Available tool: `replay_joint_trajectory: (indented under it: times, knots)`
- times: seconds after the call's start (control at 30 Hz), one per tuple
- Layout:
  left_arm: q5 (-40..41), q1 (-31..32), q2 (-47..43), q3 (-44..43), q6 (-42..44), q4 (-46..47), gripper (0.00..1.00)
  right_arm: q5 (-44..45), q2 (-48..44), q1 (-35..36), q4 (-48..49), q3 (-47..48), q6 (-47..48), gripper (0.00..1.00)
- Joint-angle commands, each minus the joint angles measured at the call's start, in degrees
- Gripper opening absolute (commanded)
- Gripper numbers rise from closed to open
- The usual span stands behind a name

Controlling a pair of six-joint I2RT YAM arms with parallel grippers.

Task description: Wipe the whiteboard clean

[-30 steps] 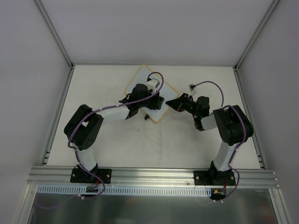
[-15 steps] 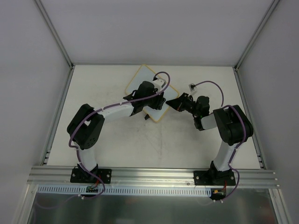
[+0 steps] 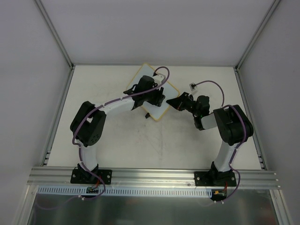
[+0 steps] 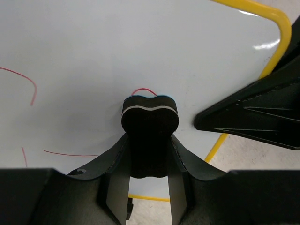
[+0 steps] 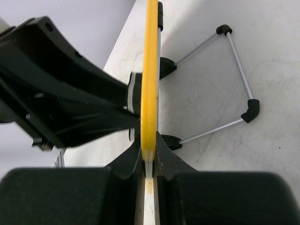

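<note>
The whiteboard [image 3: 159,111] lies at the table's far middle, turned like a diamond, with a yellow rim. In the left wrist view its white face [image 4: 117,47] carries thin red marker lines [image 4: 29,84]. My left gripper [image 3: 153,92] is over the board, shut on a black eraser [image 4: 150,117] that is pressed on the board at a red curl. My right gripper [image 3: 174,102] is shut on the board's right edge. In the right wrist view the yellow rim [image 5: 150,70] runs edge-on between the jaws of my right gripper [image 5: 149,157].
A wire stand with black ends [image 5: 236,61] sticks out under the board on its right side. A small black clip [image 3: 146,115] sits at the board's near edge. A white camera with a cable sits on the right gripper. Enclosure walls and posts ring the table.
My left gripper has slid the eraser over the board toward its far side. The right gripper and the board have stayed about where they were.
</note>
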State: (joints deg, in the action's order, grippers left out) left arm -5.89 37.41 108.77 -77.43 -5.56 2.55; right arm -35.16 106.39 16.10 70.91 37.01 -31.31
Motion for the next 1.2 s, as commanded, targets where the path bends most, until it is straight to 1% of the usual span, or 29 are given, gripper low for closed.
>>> replay_joint_trajectory:
  times: [0.0,0.07,0.2,0.43,0.83,1.17]
  knots:
    - [4.23,-7.25,3.38,-1.67,-0.23,3.61,0.0,-6.15,-1.1,2.36,16.89,1.75,-0.59,0.0]
    - [1.77,-10.58,3.55,-1.76,-1.03,3.52,0.0,-6.24,-1.1,2.45,16.89,1.75,-0.59,0.0]
    - [-0.26,-14.81,4.34,-2.37,-1.56,3.43,0.0,-6.15,-1.18,2.45,16.89,1.83,-0.51,0.0]
    - [-2.98,-20.61,8.03,-6.94,-2.43,1.41,0.0,-6.33,-1.09,2.62,16.89,1.83,-0.51,0.0]
    - [-3.34,-21.94,9.18,-10.37,-1.82,0.35,0.0,-7.03,-0.57,2.62,16.89,2.18,-0.59,0.0]
    - [-8.52,-21.85,8.92,-14.15,0.99,0.27,0.0,-8.0,-0.48,2.62,16.89,2.19,-0.77,0.0]
